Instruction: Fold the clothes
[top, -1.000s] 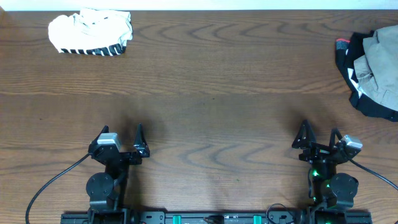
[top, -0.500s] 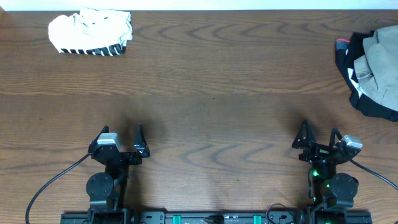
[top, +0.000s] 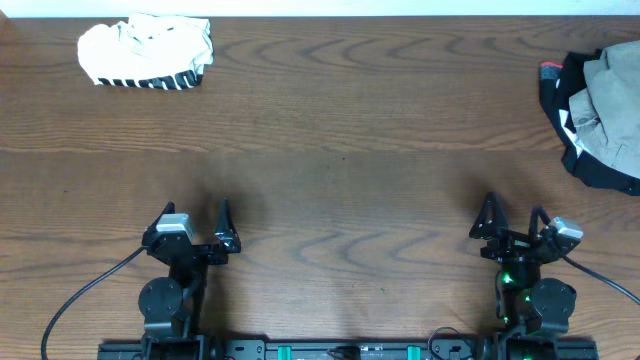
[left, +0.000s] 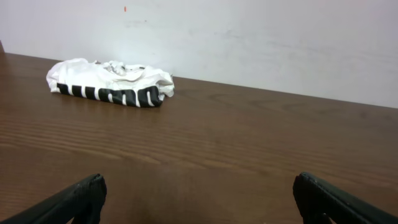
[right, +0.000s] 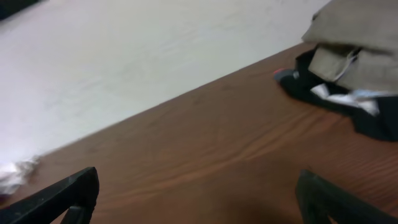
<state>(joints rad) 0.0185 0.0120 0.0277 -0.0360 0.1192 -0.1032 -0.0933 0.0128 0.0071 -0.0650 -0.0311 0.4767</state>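
One brown desk (top: 330, 150) carries two heaps of clothes, and nothing has moved since the earlier frames. At the far right edge the khaki garment (top: 612, 105) lies crumpled on a black garment (top: 590, 168), cut off by the frame, its axis unclear. Far left, the white striped garment (top: 147, 52) stretches left-to-right. The left claw (top: 195, 215) and right claw (top: 514, 212) stand released and empty, well apart from both.

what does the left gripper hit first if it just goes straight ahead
Probably nothing: bare table ahead of the left gripper as far as the wall. The white striped garment lies left of that line.
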